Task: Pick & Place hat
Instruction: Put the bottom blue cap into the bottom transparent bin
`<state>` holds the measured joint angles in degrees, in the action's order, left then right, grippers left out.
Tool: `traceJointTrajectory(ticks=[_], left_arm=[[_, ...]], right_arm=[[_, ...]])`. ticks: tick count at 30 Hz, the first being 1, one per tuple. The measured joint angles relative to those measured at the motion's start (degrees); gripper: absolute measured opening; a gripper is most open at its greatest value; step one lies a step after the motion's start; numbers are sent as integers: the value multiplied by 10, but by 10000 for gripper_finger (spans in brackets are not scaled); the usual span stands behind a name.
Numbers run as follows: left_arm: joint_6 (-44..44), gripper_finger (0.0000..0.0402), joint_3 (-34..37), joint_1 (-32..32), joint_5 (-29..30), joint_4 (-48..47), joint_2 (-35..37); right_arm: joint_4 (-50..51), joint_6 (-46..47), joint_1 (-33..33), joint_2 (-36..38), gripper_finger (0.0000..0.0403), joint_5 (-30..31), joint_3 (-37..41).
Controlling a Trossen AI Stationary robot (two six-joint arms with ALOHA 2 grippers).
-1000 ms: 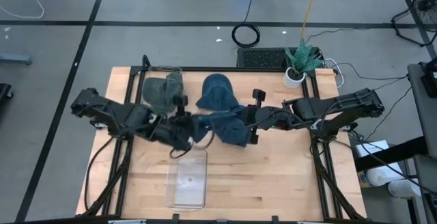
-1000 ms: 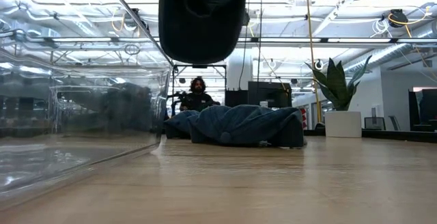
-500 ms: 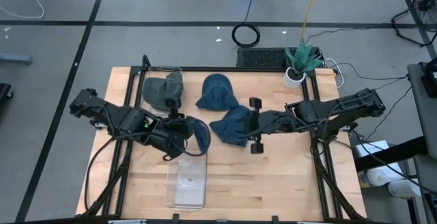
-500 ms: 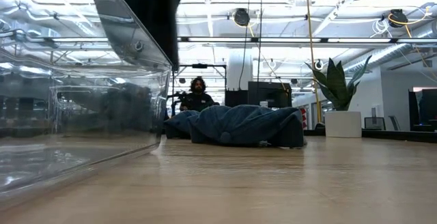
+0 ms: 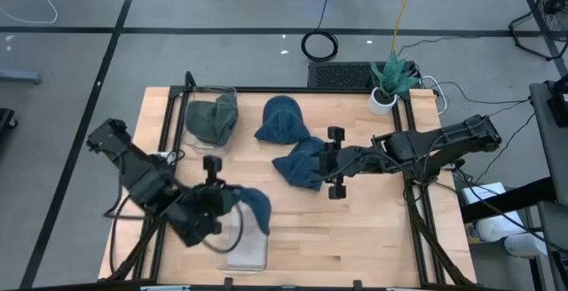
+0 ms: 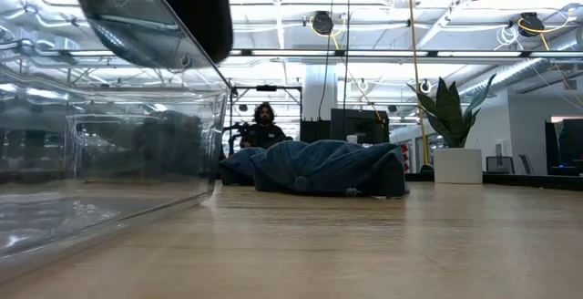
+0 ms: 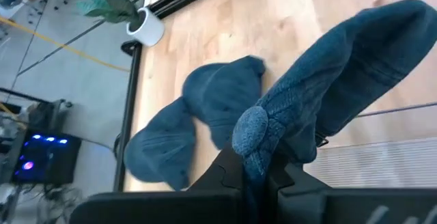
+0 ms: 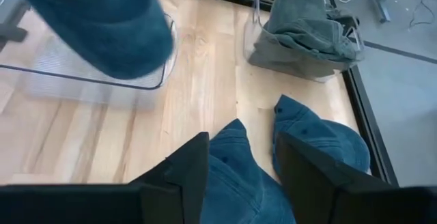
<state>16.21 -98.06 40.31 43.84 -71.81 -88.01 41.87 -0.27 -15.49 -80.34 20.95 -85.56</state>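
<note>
Above the clear bin (image 5: 244,238), blue hat (image 5: 253,204) pinched in left gripper's (image 5: 216,204) closed jaws.

wooden table (image 5: 355,229) bearing hats (image 5: 298,162) and clear bin (image 5: 244,248).

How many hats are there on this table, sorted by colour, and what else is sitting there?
Blue knitted hats: 3, one held by the left gripper over the clear plastic bin, one at the back, one at the right gripper.
Grey-green hats: 1.
Clear plastic bins: 2, the second around the grey-green hat.
Potted plants: 1.
Total: 7.
</note>
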Motion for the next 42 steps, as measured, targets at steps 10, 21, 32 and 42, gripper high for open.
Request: traceJointTrajectory(ticks=[10, 21, 32, 42], left_arm=[[131, 1, 9, 72, 46, -11, -26], [259, 1, 10, 72, 65, -97, -127], [439, 1, 10, 78, 72, -183, -154], [446, 1, 10, 76, 72, -182, -146]], right_arm=[[0, 14, 0, 0, 157, 0, 0], [-9, 11, 0, 0, 153, 0, 26], [-11, 9, 1, 0, 154, 0, 38], [-14, 5, 1, 0, 155, 0, 39]])
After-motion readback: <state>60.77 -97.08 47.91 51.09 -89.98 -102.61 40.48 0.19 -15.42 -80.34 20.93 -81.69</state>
